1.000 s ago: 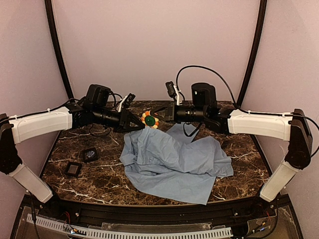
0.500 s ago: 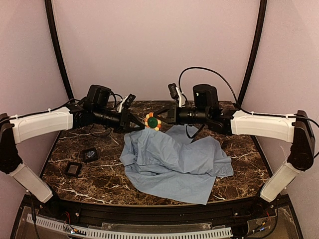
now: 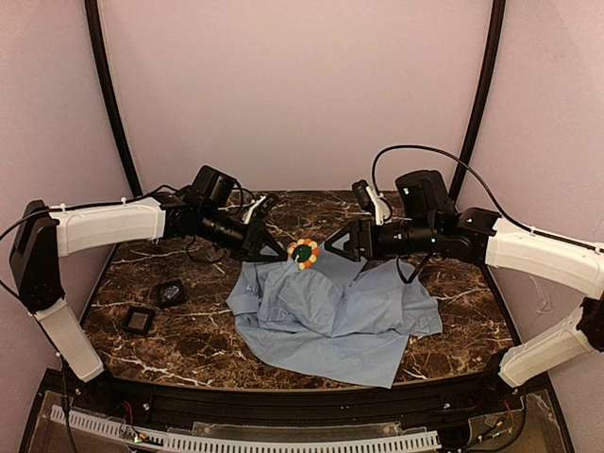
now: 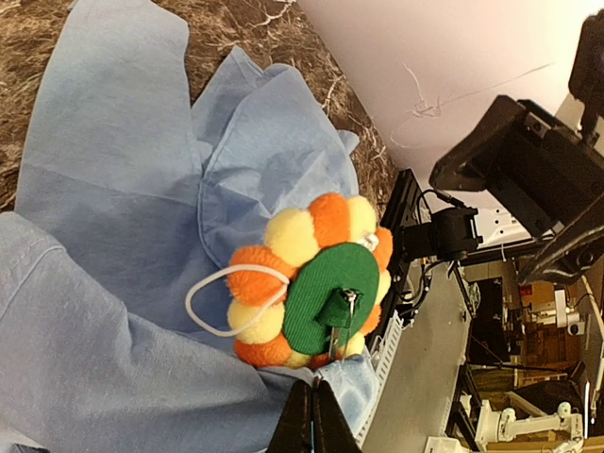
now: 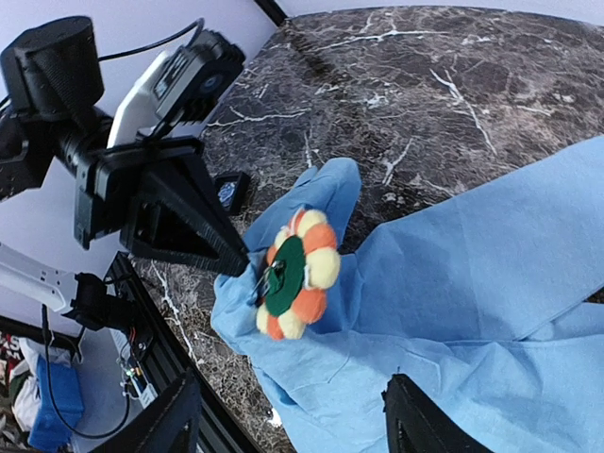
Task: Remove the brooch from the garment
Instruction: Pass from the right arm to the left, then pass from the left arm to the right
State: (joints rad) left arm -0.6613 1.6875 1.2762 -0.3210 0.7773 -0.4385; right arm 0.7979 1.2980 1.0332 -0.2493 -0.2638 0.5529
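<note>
The brooch (image 3: 303,252), a puffy orange and yellow flower with a green felt back (image 4: 330,294), hangs off the table, its pin still through a lifted corner of the light blue garment (image 3: 330,311). My left gripper (image 4: 313,417) is shut on that fold of the garment (image 4: 113,189) right at the pin. In the top view the left gripper (image 3: 281,255) sits just left of the brooch. My right gripper (image 5: 293,434) stands open a short way from the brooch (image 5: 294,274), with nothing between its fingers (image 5: 165,429). The right gripper (image 3: 332,248) is just right of the flower.
Two small black square pads (image 3: 170,293) (image 3: 139,321) lie on the marble table (image 3: 189,349) left of the garment. Most of the shirt lies crumpled at the table's middle. The left arm's gripper body (image 5: 179,217) fills the upper left of the right wrist view.
My right gripper has opened and let go of the brooch, drawing back to the right. My left arm has carried the pinched fabric and brooch rightward and a little lower.
</note>
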